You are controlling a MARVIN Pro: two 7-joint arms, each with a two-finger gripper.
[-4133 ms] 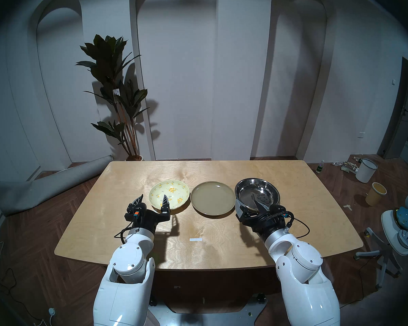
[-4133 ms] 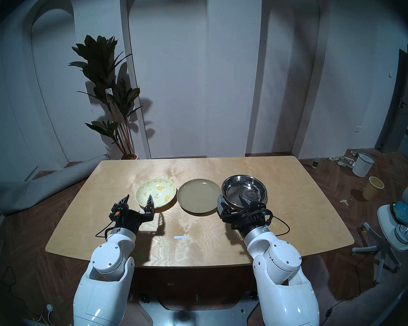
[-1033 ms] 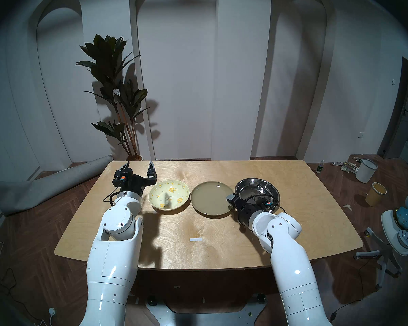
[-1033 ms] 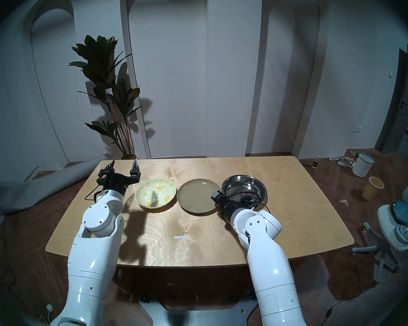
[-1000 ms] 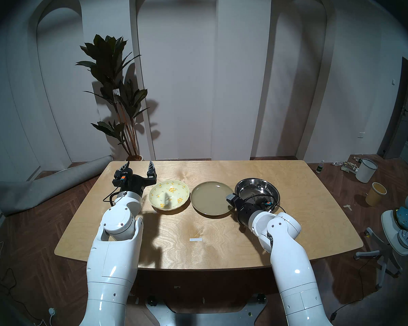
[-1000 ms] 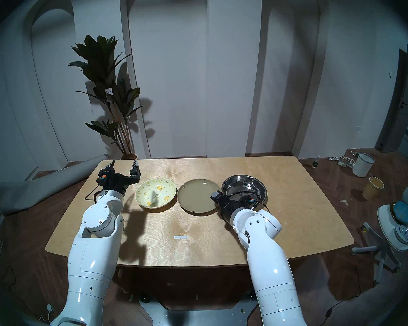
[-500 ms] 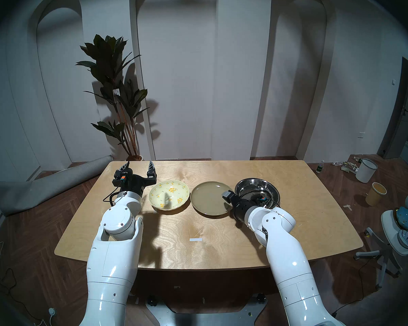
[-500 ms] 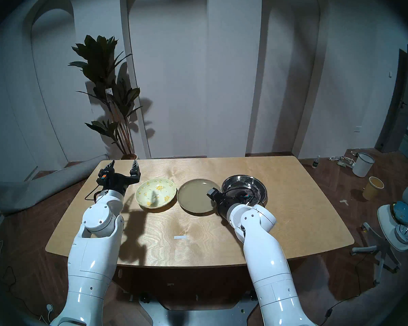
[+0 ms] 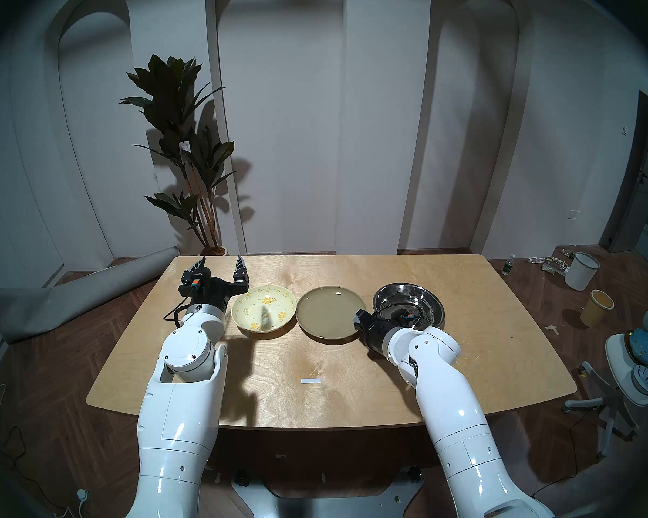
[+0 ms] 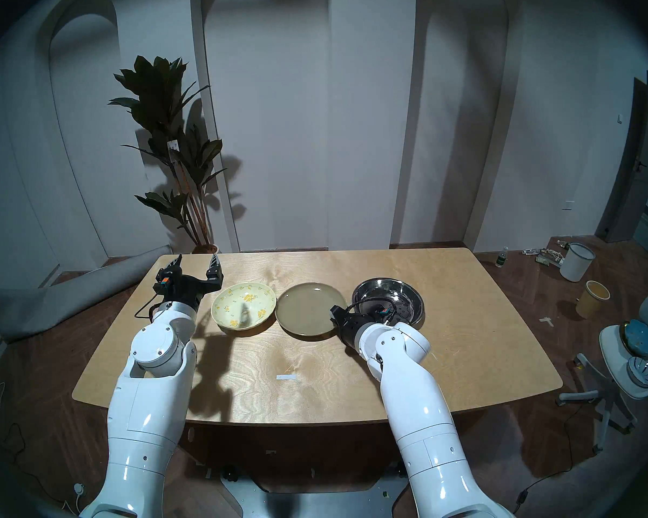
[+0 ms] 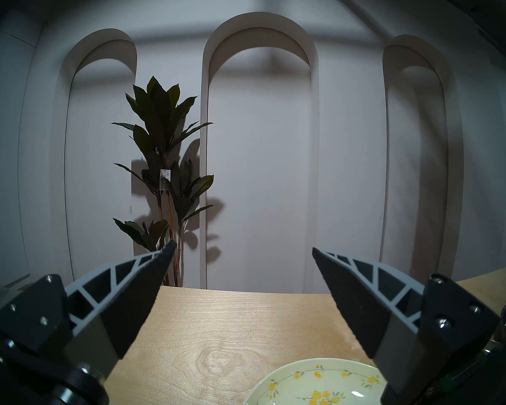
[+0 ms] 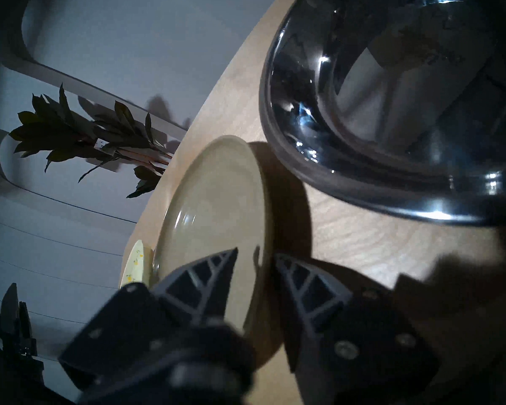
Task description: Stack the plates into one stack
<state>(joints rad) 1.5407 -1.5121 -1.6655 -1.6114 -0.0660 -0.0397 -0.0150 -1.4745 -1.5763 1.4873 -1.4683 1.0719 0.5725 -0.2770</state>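
Right claw (image 12: 254, 261) straddles the olive-tan plate's (image 12: 214, 208) right rim, apparently gripping; lift level before crossing to the steel dish (image 12: 392, 103) beyond. Left claw (image 11: 243, 249) gapes, empty.

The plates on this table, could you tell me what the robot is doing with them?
The right gripper is at the right rim of the olive-tan plate, jaws straddling it; whether they pinch it is unclear. The floral dish and steel dish sit on the table either side, nothing stacked yet. The left gripper hangs open and empty beside the floral dish.
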